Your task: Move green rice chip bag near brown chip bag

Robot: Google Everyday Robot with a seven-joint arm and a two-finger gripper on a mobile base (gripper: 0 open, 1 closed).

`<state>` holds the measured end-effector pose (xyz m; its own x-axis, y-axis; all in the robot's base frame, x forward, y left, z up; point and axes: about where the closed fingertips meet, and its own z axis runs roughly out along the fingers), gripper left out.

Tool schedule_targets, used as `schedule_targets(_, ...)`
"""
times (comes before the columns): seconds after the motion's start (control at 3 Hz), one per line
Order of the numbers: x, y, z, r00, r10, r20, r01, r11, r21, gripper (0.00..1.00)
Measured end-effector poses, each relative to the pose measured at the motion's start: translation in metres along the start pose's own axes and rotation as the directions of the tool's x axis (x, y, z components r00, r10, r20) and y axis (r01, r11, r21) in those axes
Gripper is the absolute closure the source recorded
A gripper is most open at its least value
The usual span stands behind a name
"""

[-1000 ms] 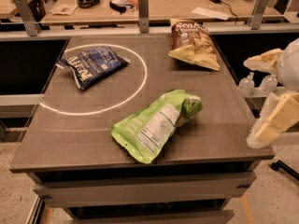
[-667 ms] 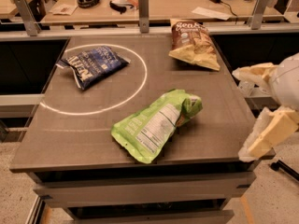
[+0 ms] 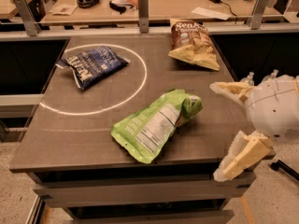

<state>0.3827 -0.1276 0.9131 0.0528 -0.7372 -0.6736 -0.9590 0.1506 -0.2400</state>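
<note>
My gripper [image 3: 216, 129] hangs at the table's [image 3: 84, 139] right edge near the front corner, its two pale fingers spread wide and holding nothing. The green rice chip bag [image 3: 156, 125] lies just left of it, near the front edge, white nutrition-facts panel facing up. The brown chip bag [image 3: 194, 43] rests at the back right corner, its white lettering too blurred for me to read. A dark blue bag [image 3: 91, 64] sits inside the white circle [image 3: 140, 85] at back left. Since the previous frame, the gripper has shifted inward over the right edge; the bags have not moved.
</note>
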Motion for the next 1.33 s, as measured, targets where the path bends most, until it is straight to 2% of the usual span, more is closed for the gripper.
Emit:
schedule_targets(0.33,-0.001,0.000,0.000,1.000,0.000,0.000,0.000,1.0000,0.002,0.00)
schedule_targets(0.67,-0.003,-0.006,0.017,1.000,0.007,0.020,-0.007,0.9999,0.012,0.00)
schedule_targets(1.33,-0.002,-0.029,0.064,0.998,-0.044,0.037,0.044,0.9989,-0.014,0.00)
